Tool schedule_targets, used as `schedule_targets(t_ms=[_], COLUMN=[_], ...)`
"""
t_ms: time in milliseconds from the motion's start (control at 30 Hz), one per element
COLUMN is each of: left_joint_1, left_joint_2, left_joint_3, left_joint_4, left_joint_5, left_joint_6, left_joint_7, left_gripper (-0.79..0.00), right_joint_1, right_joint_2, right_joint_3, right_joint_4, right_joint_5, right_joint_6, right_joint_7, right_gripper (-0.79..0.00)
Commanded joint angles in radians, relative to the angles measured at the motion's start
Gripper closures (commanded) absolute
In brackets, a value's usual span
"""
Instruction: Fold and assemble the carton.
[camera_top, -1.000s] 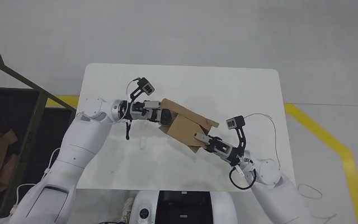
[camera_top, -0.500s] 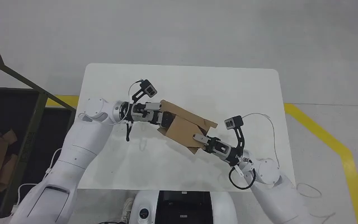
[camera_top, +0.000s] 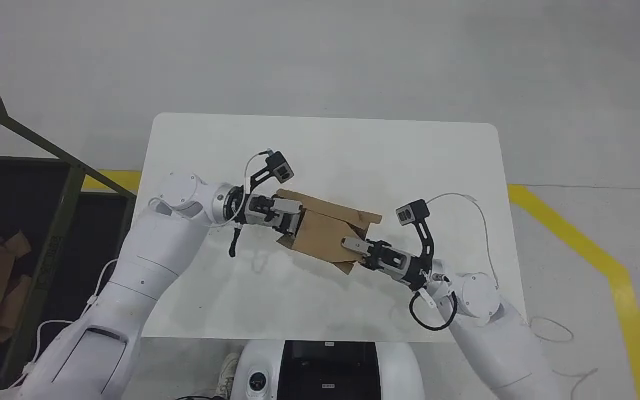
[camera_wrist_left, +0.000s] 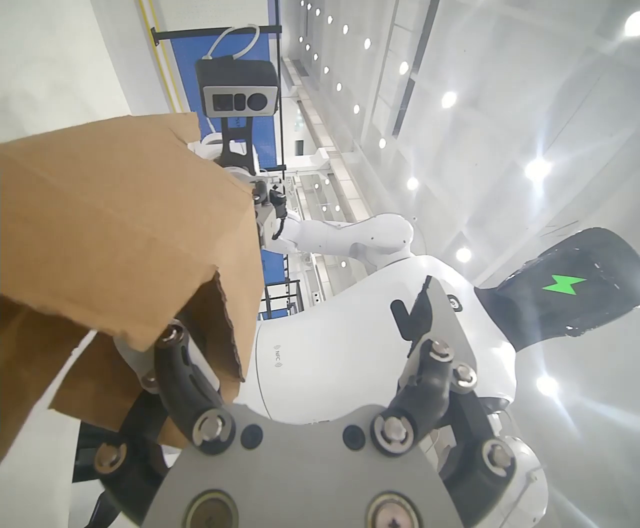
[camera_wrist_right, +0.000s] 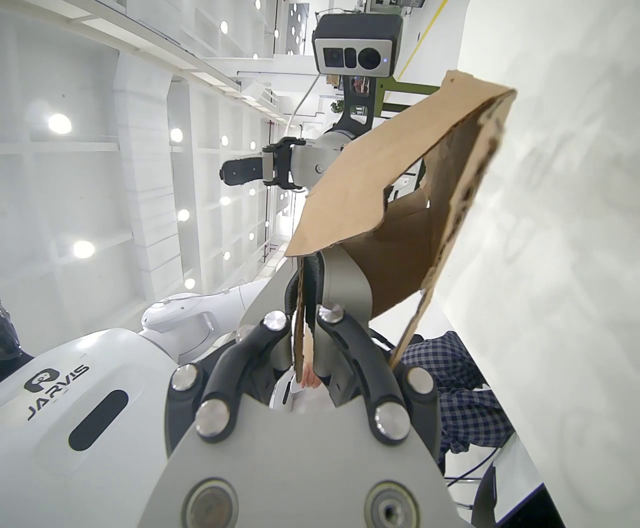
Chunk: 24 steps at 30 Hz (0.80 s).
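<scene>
Right claw (camera_top: 352, 245) sits on the robot's side of the desk (camera_top: 420, 150), pointing away from the body toward the middle. From its wrist, the claw (camera_wrist_right: 306, 300) is drawn narrow, both black fingers (camera_wrist_right: 345, 340) pressed on the thin edge of a cardboard flap, so it grips the carton (camera_wrist_right: 360, 200) by that flap. The carton (camera_top: 325, 228) is brown corrugated board, half opened, lying slantwise over the middle of the desk between the two claws. Its panels stand at angles to each other and one loose flap sticks out toward the desk's right side. Whether its underside touches the desk I cannot tell. Left claw (camera_top: 285, 210) is at the carton's other end, slightly farther from the body. From the left wrist, this claw (camera_wrist_left: 295, 325) is spread wide. One finger (camera_wrist_left: 175, 350) lies against the lower corner of the carton (camera_wrist_left: 115, 210), with a ragged flap edge just beside it; the other finger stands well apart in free air, touching nothing. The desk is white with rounded corners. Beyond it the floor is pale grey, with a yellow line (camera_top: 570, 235) running off the right side and a dark metal frame (camera_top: 40, 160) to the left, with cardboard scraps (camera_top: 15, 270) inside it.
</scene>
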Motion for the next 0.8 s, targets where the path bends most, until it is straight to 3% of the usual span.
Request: schedule_targets(t_ms=[0,600,767], left_joint_1=[-0.004,-0.007,0.016], left_joint_2=[0.003,0.006,0.010], left_joint_3=[0.007,0.013,-0.004], left_joint_4=[-0.003,-0.006,-0.051], left_joint_5=[0.002,-0.003,-0.002], left_joint_6=[-0.003,-0.008,-0.003], left_joint_7=[0.000,0.000,0.029], left_gripper=[-0.785,-0.785,-0.785], right_joint_1=[0.009,0.009,0.013], right_joint_2=[0.000,0.000,-0.001], right_joint_3=[0.001,0.001,-0.003], right_joint_4=[0.004,0.004,-0.010], right_joint_5=[0.004,0.004,0.011], right_joint_6=[0.012,0.012,0.036], right_joint_7=[0.009,0.009,-0.005], right_gripper=[0.000,0.000,0.000])
